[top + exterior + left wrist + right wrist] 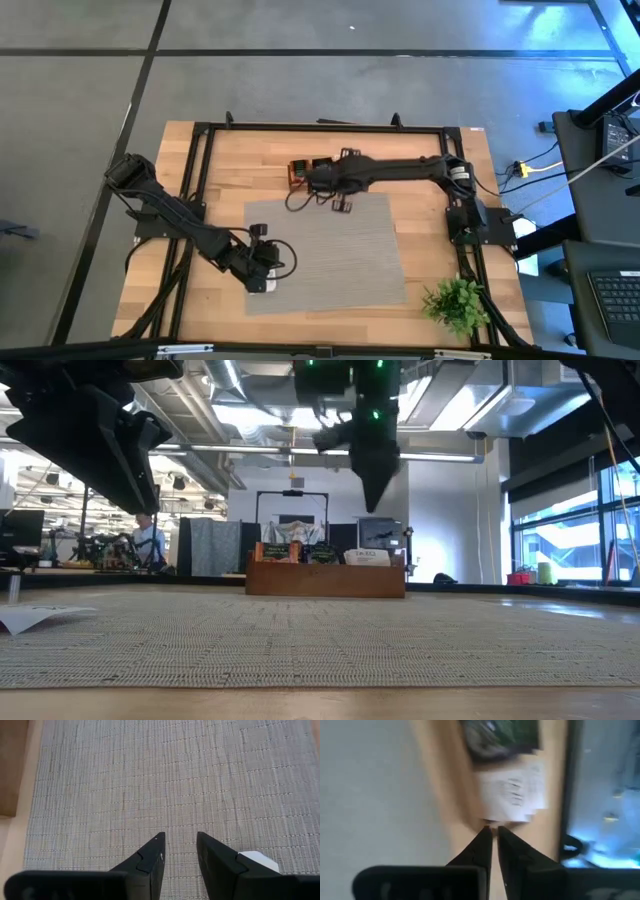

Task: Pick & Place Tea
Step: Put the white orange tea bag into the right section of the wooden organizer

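Wooden table (215,160) with grey woven mat (340,250) from my overhead feed. Left gripper (262,277) low over mat's near-left corner, white sachet (258,288) right beside it. Right gripper (312,177) out over wooden tray (297,170) at mat's far edge.

Low cam: tray (325,578) sits far back, sachets standing inside.

Left wrist: fingers (150,857) parted, nothing between, white sachet (257,859) just next to one.

Right wrist: blurry, fingers (481,849) almost touching, white sachets (512,792) just beyond, can't tell if pinching anything.
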Tool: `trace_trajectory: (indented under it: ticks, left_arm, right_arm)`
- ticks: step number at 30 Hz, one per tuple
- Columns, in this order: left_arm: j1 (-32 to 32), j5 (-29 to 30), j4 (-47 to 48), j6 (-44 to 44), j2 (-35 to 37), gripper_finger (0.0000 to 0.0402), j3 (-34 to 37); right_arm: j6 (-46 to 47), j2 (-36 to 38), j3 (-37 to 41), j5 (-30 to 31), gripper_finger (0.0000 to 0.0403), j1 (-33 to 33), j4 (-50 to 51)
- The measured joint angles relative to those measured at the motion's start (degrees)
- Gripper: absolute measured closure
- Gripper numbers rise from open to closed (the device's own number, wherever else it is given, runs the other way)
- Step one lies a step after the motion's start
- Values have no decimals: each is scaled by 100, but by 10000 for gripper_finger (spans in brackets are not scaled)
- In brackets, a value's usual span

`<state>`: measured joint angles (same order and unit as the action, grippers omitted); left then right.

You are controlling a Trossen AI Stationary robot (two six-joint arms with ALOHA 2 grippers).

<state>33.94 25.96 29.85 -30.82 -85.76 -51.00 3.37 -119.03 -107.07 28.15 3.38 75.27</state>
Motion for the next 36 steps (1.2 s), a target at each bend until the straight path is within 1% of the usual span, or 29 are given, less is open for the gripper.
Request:
trace_trajectory:
  ticks: [3,6,8,11,14,18,22,24,27,31,36]
  left_arm:
    - [130,-3,-1,-26,0,294,-2]
    - [325,-38,16,-221,10,291,-7]
    - [474,-198,21,-315,49,290,-8]
    - [714,-753,18,-593,52,291,-11]
    - [953,-1245,-5,-1044,52,293,-11]
    - [1300,-1356,-2,-1806,52,294,-11]
    - [1560,-1190,30,-2293,50,292,-7]
    - [1652,-945,30,-2348,50,291,-7]
    - [1712,-653,26,-2350,-24,291,-7]
    - [1698,-638,40,-2348,-312,293,-7]
    - [1691,-598,42,-2330,-664,293,-4]
  right_arm:
    - [611,77,73,-439,370,-355,-599]
    - [718,92,224,-512,370,-857,-1475]
    - [771,89,327,-549,370,-1187,-2078]
    - [897,89,639,-730,370,-1617,-3432]
    - [633,84,1069,-1155,370,-1972,-4850]
    - [194,84,1722,-1613,370,-2311,-6731]
    - [287,82,2262,-1634,370,-2447,-8212]
    - [390,85,2468,-1632,370,-2449,-8531]
    - [741,78,2634,-1634,370,-2447,-8551]
    - [1104,-37,2790,-1647,370,-2422,-8844]
    - [1111,-436,2809,-1778,370,-2367,-8893]
